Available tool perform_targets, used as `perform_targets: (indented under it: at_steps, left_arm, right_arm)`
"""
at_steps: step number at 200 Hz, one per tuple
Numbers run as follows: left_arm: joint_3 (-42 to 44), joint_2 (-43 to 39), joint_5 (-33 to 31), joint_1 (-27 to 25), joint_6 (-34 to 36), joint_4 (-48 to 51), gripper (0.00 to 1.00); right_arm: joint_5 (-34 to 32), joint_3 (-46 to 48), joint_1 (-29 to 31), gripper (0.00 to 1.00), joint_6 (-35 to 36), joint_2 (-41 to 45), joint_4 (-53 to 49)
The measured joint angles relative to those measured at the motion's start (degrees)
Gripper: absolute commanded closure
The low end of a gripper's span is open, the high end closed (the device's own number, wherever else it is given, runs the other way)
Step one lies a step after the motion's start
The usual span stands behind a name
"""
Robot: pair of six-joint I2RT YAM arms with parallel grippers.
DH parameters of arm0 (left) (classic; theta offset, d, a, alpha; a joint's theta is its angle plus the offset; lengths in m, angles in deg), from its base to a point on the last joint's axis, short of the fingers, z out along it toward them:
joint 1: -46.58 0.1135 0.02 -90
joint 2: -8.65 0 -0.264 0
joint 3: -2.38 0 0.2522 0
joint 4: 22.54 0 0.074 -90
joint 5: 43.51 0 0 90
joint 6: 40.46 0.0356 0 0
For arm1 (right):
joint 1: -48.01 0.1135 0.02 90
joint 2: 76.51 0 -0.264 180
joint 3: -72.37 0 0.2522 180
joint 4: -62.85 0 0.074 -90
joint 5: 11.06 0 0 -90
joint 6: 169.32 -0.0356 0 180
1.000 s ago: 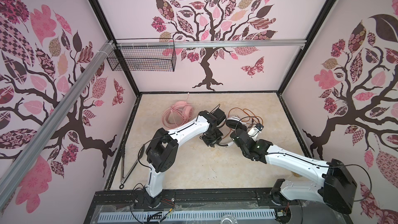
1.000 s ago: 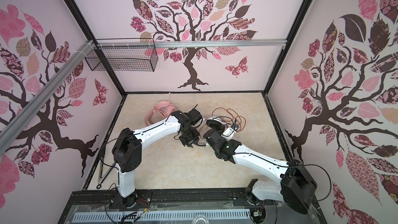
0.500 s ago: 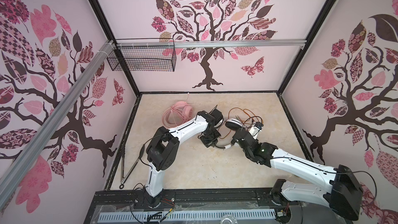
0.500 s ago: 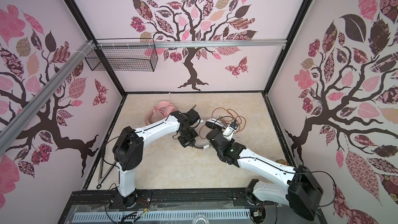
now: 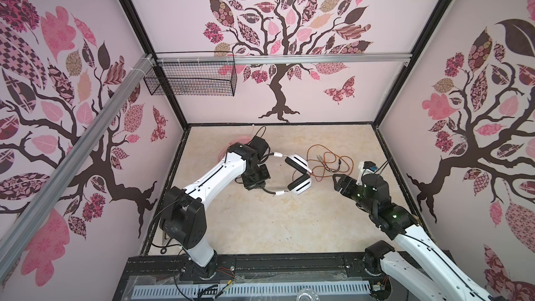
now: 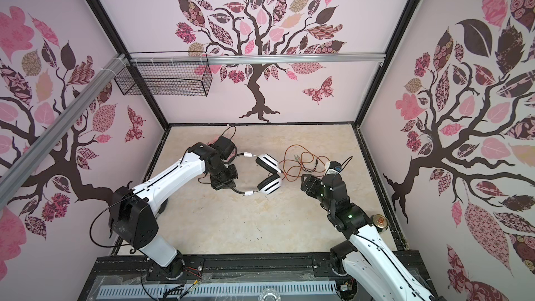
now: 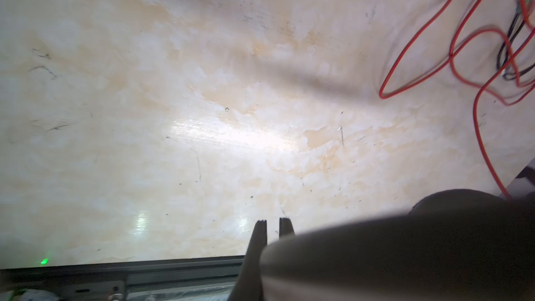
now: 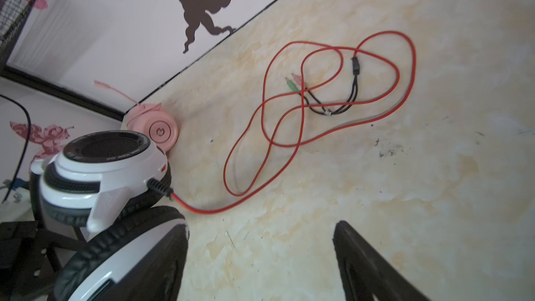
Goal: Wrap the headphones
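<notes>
White-and-black headphones (image 5: 299, 175) are held up above the middle of the marbled beige tabletop (image 5: 260, 227), their two white cups with black pads meeting at one edge and the thin dark headband arcing away to the left in both top views. The left tool (image 5: 254, 182) is at that headband. In the left wrist view its fingertips (image 7: 262, 224) stand almost together with only a sliver between them, and a broad dark band, blurred and very close to the lens, crosses in front of one finger, so it looks clamped on the headband. An orange-red cable (image 8: 289, 111) leaves one cup through a black strain relief and lies in loose, crossing loops on the tabletop, to the right of the cups and a little farther back. It ends in thin black leads tipped with a green and a pink plug (image 8: 292, 82). The right tool (image 5: 335, 182) is just to the right of the cups and apart from them, near the closest cable loop, its jaws wide apart with nothing between them. Pale pink headphones (image 8: 162, 131) lie at the back left, largely hidden behind the left arm from above. The right wrist view shows one round pink cup beyond the white one, close to the back wall. A black wire basket (image 5: 191, 82) hangs on the wall above the back left corner.
</notes>
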Motion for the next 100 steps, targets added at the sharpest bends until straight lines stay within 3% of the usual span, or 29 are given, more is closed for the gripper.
perform_targets:
  at_steps: [49,100]
  left_arm:
    - [5.05,-7.89,-3.93,-0.04,12.33,5.35,1.0]
    - [12.9,-9.14,3.02,-0.07,16.55,5.29,1.0]
  right_arm:
    - [9.94,0.04,0.0,0.18,2.03,-6.27,-1.53]
    - [16.57,0.24,0.0,0.18,-0.28,-6.64,-2.14]
